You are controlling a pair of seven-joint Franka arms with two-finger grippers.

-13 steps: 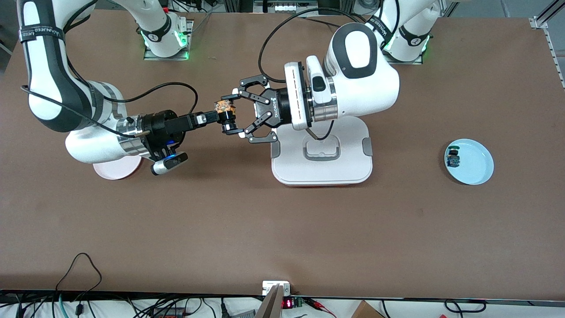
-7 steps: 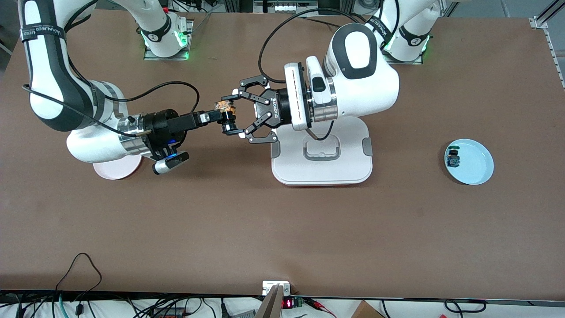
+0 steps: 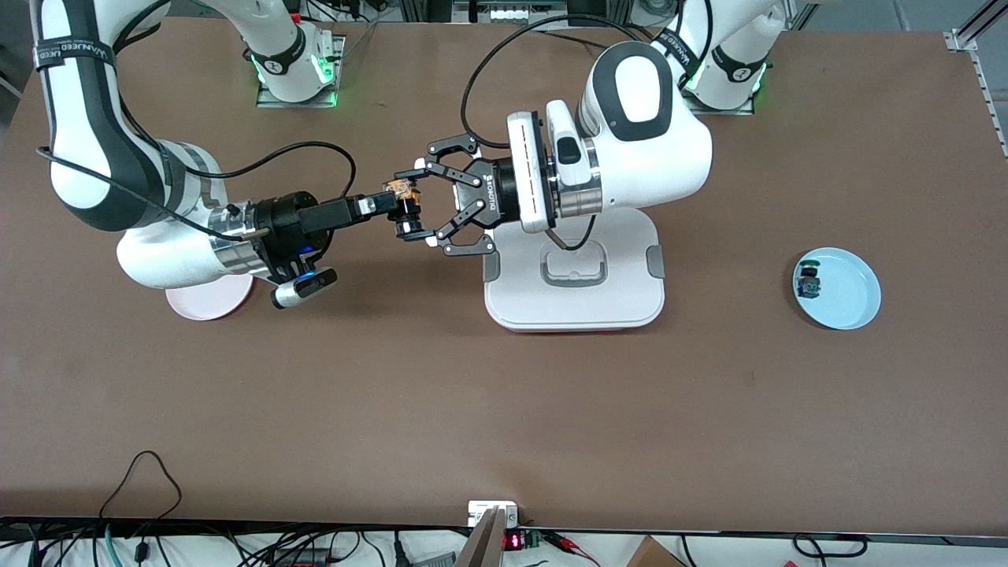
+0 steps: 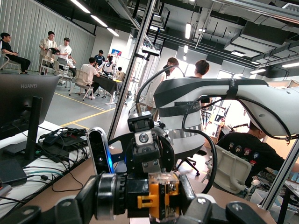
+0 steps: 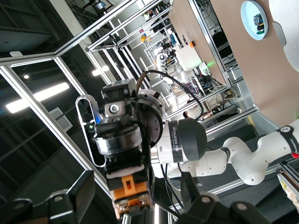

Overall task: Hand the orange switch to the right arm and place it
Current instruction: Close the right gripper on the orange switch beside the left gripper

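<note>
The pink plate (image 3: 206,302) on the worktop, at about nine o'clock of the white lidded box (image 3: 573,272), is mostly covered by the right arm, and the small item (image 3: 807,281) on the blue plate (image 3: 850,291) is too tiny to identify.

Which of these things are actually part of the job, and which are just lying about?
Part of the job:
orange switch, gripped by the left gripper
right gripper, open around the switch

Lying about:
blue plate with a green switch
pink plate
white lidded box
</note>
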